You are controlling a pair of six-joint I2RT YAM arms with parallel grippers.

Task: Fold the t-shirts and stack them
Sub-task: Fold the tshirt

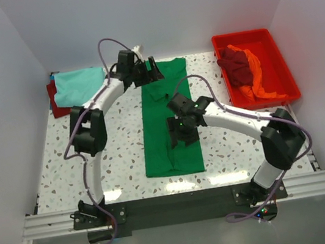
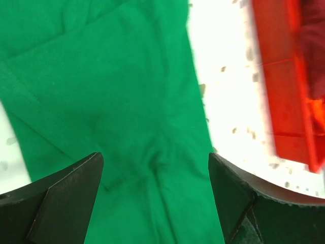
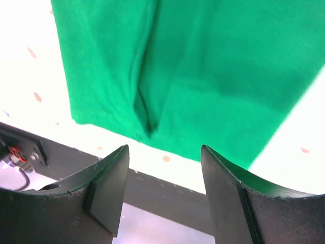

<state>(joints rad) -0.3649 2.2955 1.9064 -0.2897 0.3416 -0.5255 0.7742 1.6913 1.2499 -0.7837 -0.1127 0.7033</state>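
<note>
top external, red tray (image 1: 260,36) holding dark red shirt (image 1: 237,67), orange shirt (image 1: 260,83)

Table (image 1: 113,161) layout
Long shirt (image 1: 169,127) in the middle, shirt pile (image 1: 76,86) behind left, tray (image 1: 261,44) holding shirts (image 1: 242,72) behind right.

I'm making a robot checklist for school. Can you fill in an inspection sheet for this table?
Surface: speckled table.
Job's things: green t-shirt in a long strip mid-table; teal t-shirt back left, on dark red cloth; dark red t-shirt and orange t-shirt bunched in red tray.
Clutter: nothing seen.
Pincers: left pincer and right pincer open over green t-shirt, holding nothing.
Cables: purple cables arch above the table.
Surroundings: white walls; metal rail in front.
</note>
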